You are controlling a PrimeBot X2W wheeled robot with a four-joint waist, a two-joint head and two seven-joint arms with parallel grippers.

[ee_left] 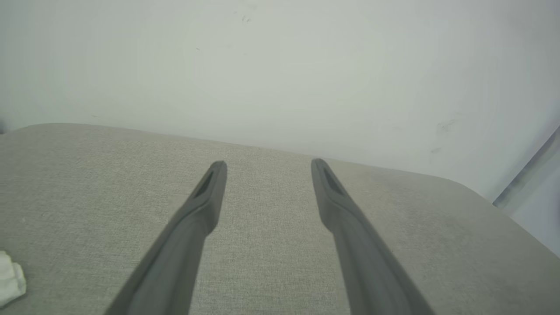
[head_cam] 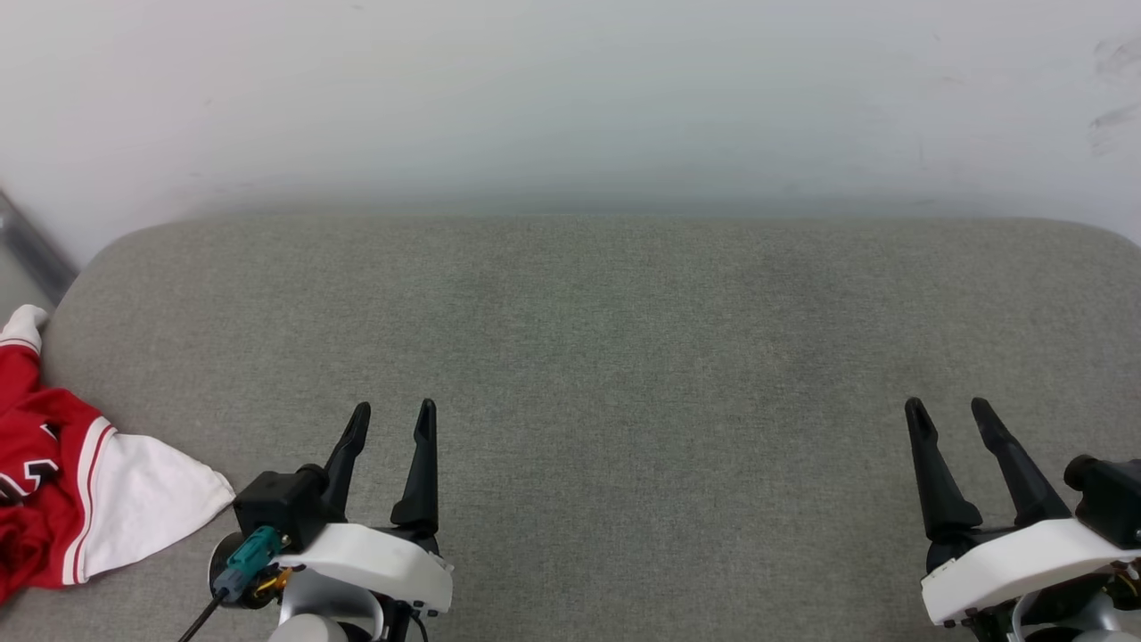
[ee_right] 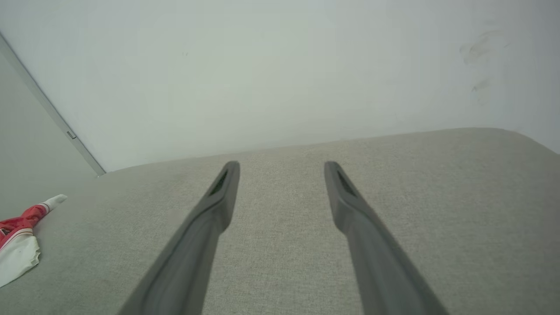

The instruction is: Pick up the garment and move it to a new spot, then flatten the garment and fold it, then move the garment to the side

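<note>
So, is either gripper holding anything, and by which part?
Nothing held: left gripper and right gripper are open, empty; the red jersey lies apart at left.

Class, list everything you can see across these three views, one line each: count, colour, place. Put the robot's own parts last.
Red thin-fabric sports jersey with white sleeve: one, red and white with black markings, crumpled at the cushion's left edge.
Grey woven-fabric cushion: one, grey, under both arms.
Off-white wall: one, off-white, behind the cushion, scuffed at upper right.
Grey metal strip: one, grey, slanting at far left.
Left end effector: one, dark fingers, lower left, open, near the sleeve.
Right end effector: one, dark fingers, lower right, open.
</note>
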